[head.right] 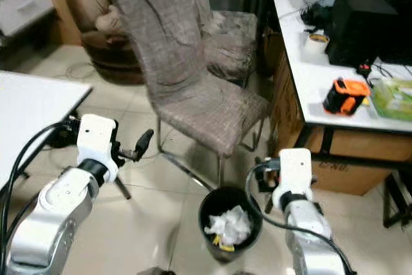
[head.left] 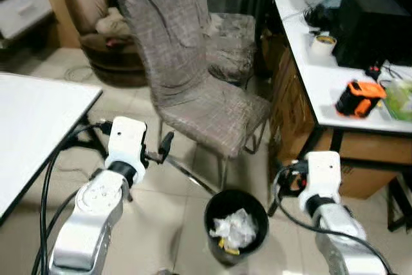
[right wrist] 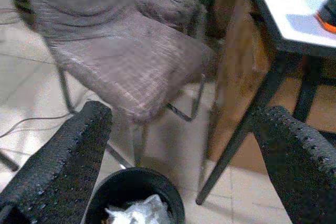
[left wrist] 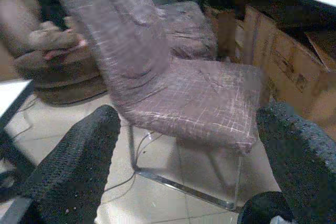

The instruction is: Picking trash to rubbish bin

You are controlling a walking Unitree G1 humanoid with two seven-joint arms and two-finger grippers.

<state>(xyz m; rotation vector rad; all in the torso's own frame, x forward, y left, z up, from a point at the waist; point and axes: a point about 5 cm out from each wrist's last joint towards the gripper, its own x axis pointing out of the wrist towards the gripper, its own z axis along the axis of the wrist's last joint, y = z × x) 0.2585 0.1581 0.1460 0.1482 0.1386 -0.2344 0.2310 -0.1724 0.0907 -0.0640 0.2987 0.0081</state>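
Observation:
A black rubbish bin (head.left: 210,214) stands on the tiled floor just in front of me, between my two arms. Crumpled white paper trash (head.left: 237,227) and a yellow scrap lie inside it. My left gripper (head.left: 163,147) hovers open to the left of the bin, pointing at the chair, with nothing between its fingers (left wrist: 79,166). To the right of the bin, a little above its rim, my right gripper (head.left: 286,181) is also open and holds nothing. In the right wrist view the bin (right wrist: 107,190) lies below the spread fingers (right wrist: 68,156).
A grey fabric chair (head.left: 193,88) stands right behind the bin, a second one behind it. A white table (head.left: 38,127) is at my left. At my right a white desk (head.left: 322,88) carries an orange tool (head.left: 359,98), a tape roll (head.left: 323,44) and black equipment, with cardboard boxes beneath. A brown armchair (head.left: 96,24) sits far left.

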